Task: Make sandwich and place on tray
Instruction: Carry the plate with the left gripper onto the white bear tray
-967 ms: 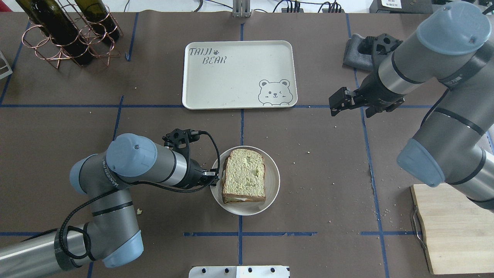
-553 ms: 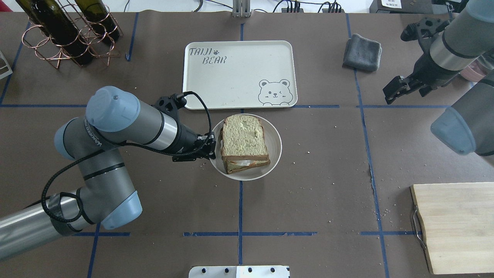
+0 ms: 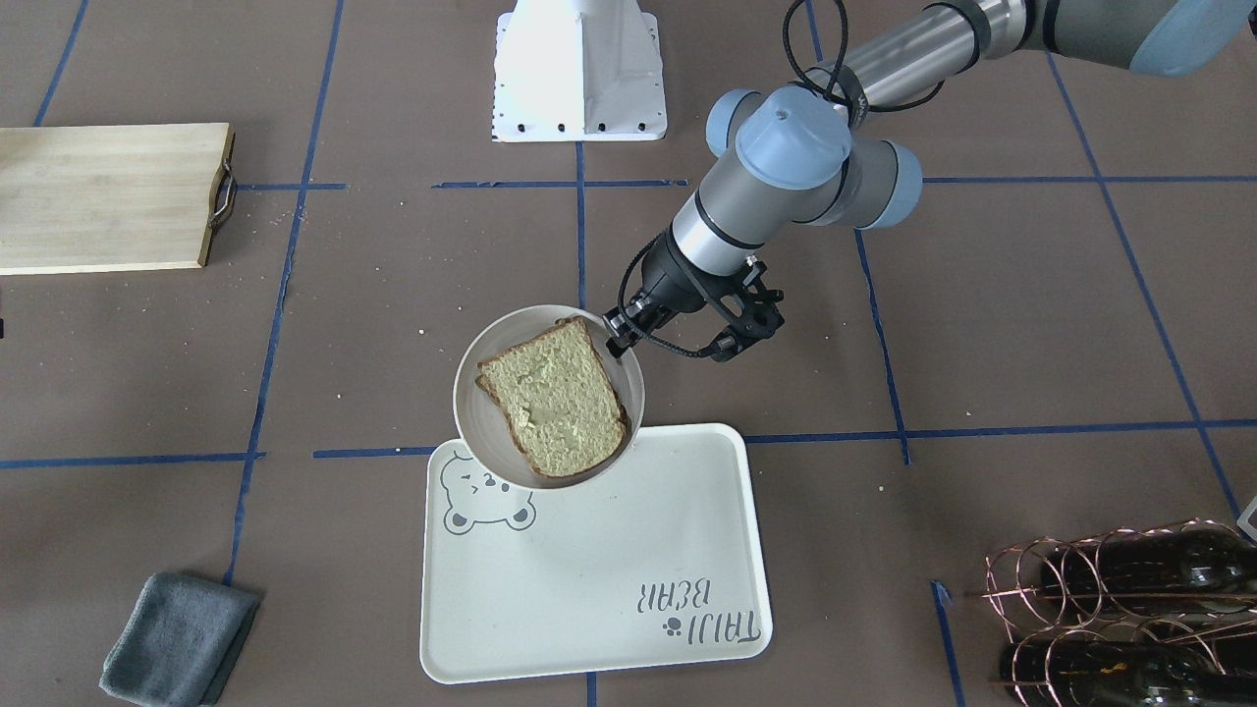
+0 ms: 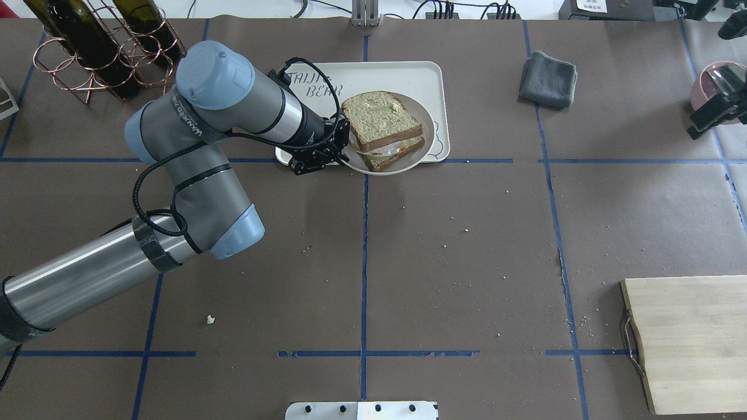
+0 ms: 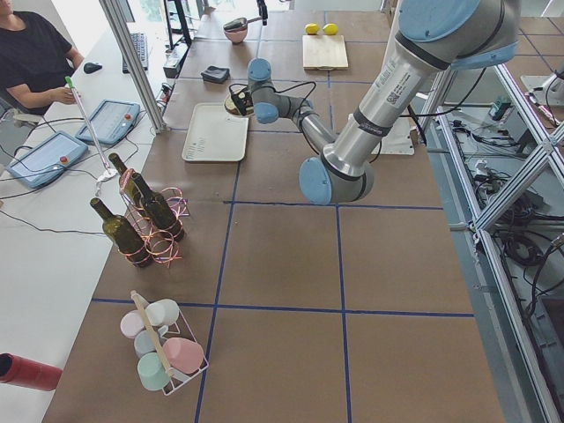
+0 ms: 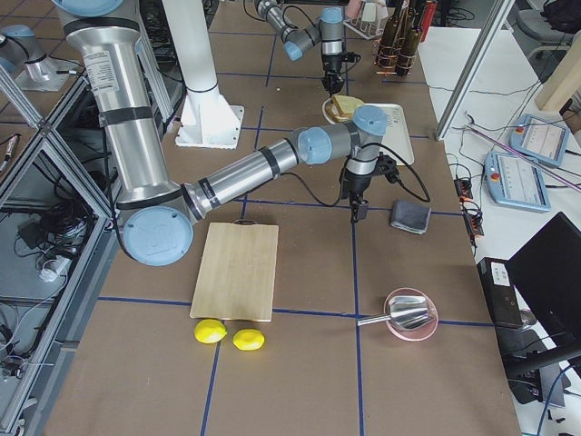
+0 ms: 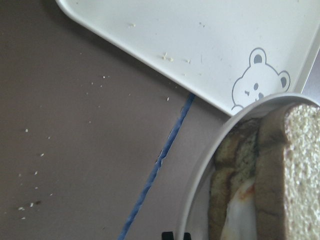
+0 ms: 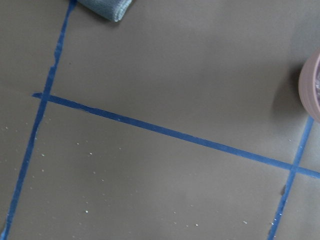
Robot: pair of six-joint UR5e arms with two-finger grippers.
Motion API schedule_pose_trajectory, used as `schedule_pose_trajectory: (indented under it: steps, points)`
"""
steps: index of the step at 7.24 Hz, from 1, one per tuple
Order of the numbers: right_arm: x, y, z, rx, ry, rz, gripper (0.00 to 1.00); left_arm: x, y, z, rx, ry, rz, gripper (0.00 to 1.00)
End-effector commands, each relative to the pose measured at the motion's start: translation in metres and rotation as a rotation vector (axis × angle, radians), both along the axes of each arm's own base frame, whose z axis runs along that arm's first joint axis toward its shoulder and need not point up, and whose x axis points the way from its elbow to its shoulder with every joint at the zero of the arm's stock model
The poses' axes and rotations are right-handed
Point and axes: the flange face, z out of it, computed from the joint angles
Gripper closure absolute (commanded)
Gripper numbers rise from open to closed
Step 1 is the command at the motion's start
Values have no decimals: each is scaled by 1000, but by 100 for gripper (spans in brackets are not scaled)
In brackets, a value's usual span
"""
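My left fingers (image 3: 621, 332) pinch the round white plate (image 3: 471, 378), brown-crusted sandwich (image 3: 555, 398) aboard, over the cream rectangular tray (image 3: 589, 589). My right fingers (image 4: 700, 123): open and empty.

1. We see the left arm (image 4: 233, 111) built of grey and silver tubes, with pale blue rounded caps on its joints.
2. White lettering runs along one grey link; we cannot read it.
3. A thin black cable (image 4: 135, 189) trails along it, bound with black tape.
4. The left gripper (image 3: 619, 339) is black.
5. The right arm (image 6: 245, 173) has the same colours.
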Motion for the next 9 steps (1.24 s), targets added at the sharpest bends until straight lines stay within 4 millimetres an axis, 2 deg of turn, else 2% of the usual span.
schedule_pose_trajectory:
  steps: [1,2,3,6,7,8,9]
  points:
    - [73,31,55,-33,-51,28,0,27,-54,17,-75,-66,-153,100]
    - [76,39,63,-57,-66,42,0,38,-69,32,-110,-68,-222,100]
    - [77,37,60,-50,-64,44,0,47,-78,45,-117,-85,-243,100]
    - [82,38,58,-48,-69,55,0,69,-58,47,-111,-87,-208,100]
    - [87,36,56,-32,-71,65,0,72,-54,46,-105,-76,-202,69]
    - [87,36,57,-34,-71,66,0,68,-54,53,-89,-77,-199,20]
    - [87,36,57,-34,-73,65,0,53,-55,54,-38,-77,-191,0]
